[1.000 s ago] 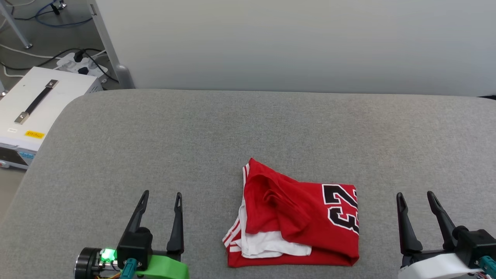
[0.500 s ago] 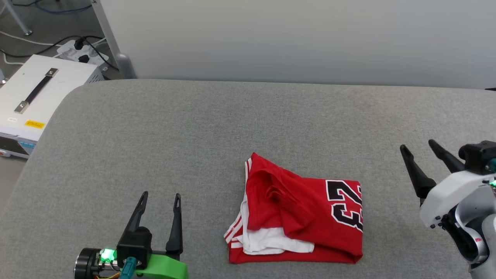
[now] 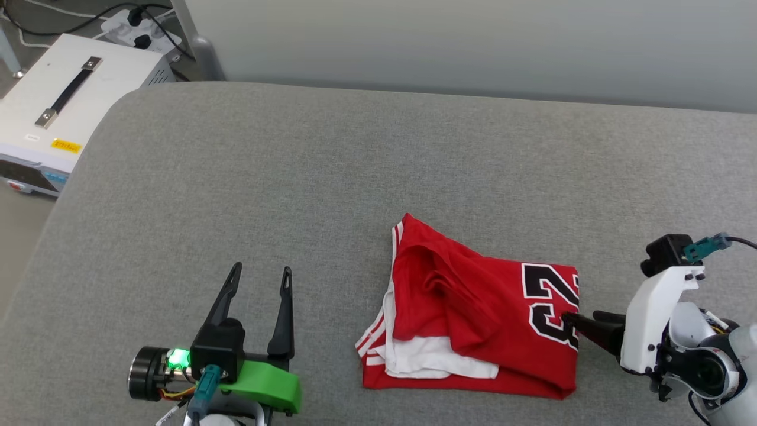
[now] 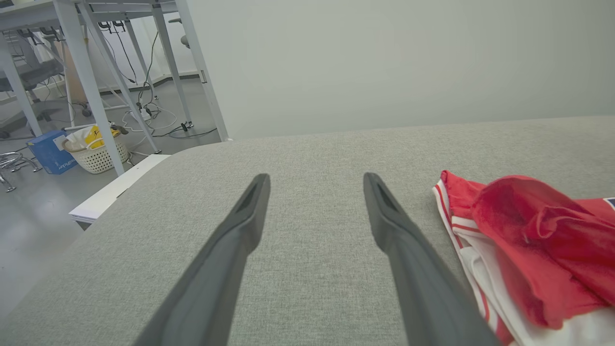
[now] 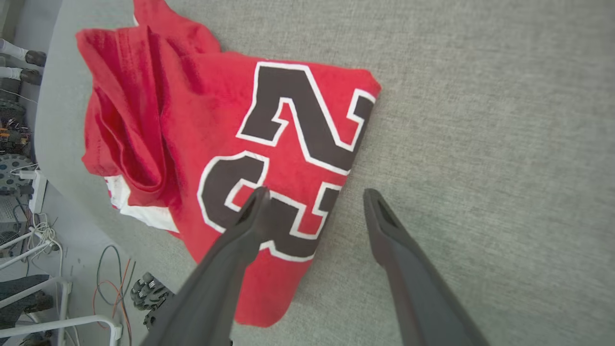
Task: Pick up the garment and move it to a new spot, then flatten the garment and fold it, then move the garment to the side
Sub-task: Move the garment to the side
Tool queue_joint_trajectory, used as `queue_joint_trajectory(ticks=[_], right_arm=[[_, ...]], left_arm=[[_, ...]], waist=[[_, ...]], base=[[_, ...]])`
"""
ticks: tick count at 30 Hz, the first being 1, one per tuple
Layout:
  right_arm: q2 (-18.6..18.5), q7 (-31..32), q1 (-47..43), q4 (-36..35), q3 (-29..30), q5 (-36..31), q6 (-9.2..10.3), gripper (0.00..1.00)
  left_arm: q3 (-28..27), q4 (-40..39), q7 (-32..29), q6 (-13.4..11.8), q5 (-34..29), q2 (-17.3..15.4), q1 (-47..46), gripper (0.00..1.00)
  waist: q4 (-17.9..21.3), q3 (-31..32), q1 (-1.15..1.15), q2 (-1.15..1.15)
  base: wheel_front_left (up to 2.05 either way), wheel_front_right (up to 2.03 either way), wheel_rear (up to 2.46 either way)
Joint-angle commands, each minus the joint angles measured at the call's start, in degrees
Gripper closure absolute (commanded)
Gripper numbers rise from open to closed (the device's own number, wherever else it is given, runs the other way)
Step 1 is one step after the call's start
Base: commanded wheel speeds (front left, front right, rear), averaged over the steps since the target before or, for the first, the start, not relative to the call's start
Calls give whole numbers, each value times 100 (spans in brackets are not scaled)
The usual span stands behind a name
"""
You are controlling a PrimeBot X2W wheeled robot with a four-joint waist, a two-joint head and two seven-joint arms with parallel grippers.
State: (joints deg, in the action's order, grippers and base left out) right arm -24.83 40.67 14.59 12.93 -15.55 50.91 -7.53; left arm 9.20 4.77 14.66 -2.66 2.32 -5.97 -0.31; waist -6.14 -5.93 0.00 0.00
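One garment (image 3: 473,319) is seen lying on the grey worktop (image 3: 295,177), toward its near right part, loosely folded into a rough rectangle with raised wrinkles at its left half. Red cloth is shown uppermost, a black number (image 3: 550,302) edged in white is carried at its right end, and a white sleeve (image 3: 432,364) with red stripes is exposed along the near left edge.

At the garment's right edge the right gripper (image 3: 582,324) is held with its jaws spread wide. In the right wrist view one finger (image 5: 240,240) is placed over the number and the other over bare worktop, so that the edge of the cloth falls between them. Whether the cloth is touched cannot be told, and nothing is clamped.

Well to the left of the garment the left gripper (image 3: 262,269) is held over bare worktop, jaws apart and empty.

Beyond the worktop's far left corner a white case (image 3: 112,71) with a black handle (image 3: 68,92) is set on the floor (image 4: 29,216). In the left wrist view a white basket (image 4: 98,156) is stood there, with yellow and pale items inside that cannot be made out, just beside a blue box (image 4: 48,154).
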Motion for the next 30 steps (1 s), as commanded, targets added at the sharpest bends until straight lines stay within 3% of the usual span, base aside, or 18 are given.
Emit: queue_joint_trajectory(ticks=[1, 14, 15, 16, 17, 23, 30], right_arm=[[66, 18, 69, 50, -63, 52, 4, 0], [325, -364, 334, 828, -943, -14, 4, 0], [292, -461, 359, 802, -1055, -22, 4, 51], [257, -578, 380, 790, -1118, -34, 4, 82], [220, -696, 407, 789, -1187, -26, 4, 100], [-134, -1482, 810, 599, -1570, -219, 4, 100], [-796, -2108, 1360, 165, -2141, -772, 4, 100]], left_arm=[[18, -6, 34, 29, -30, 22, -121, 0], [62, 35, 34, 31, -77, 74, -342, 0], [58, 37, 34, 25, -76, 78, -349, 0], [56, 39, 34, 22, -76, 81, -352, 0], [53, 44, 34, 22, -73, 83, -352, 0], [20, 97, 34, 12, -67, 78, -260, 0], [-32, 82, 34, 18, -42, 61, -109, 0]], waist=[[-178, -198, 0, 0], [-386, -487, 0, 0], [-385, -490, 0, 0], [-385, -490, 0, 0], [-381, -483, 0, 0], [-230, -333, 0, 0], [166, -144, 0, 0]], base=[[0, 0, 0], [0, 0, 0], [0, 0, 0], [0, 0, 0], [0, 0, 0], [0, 0, 0], [0, 0, 0]])
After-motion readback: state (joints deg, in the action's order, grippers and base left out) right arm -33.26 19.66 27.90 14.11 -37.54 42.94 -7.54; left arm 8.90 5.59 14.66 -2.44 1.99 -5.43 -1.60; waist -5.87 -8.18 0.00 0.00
